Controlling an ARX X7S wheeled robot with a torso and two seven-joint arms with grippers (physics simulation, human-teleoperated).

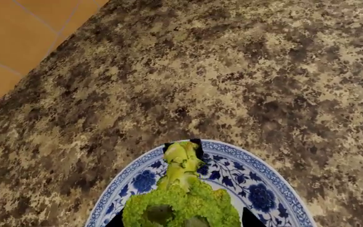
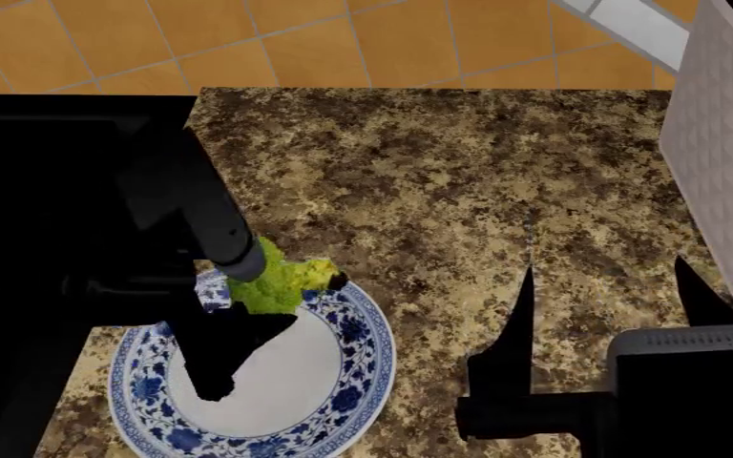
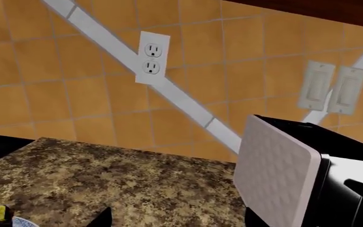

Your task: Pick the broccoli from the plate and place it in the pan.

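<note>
broccoli (image 2: 283, 281) on plate (image 2: 341, 382), left gripper (image 2: 259, 272) half-hidden

The left gripper (image 2: 259, 277) hides part of the broccoli (image 2: 287, 281)

I can read no words, brands or numbers anywhere. My plate (image 2: 347, 382) carries only a blue floral pattern on its rim, and the wall outlet (image 3: 151, 58) at twelve o'clock is unmarked.
</note>
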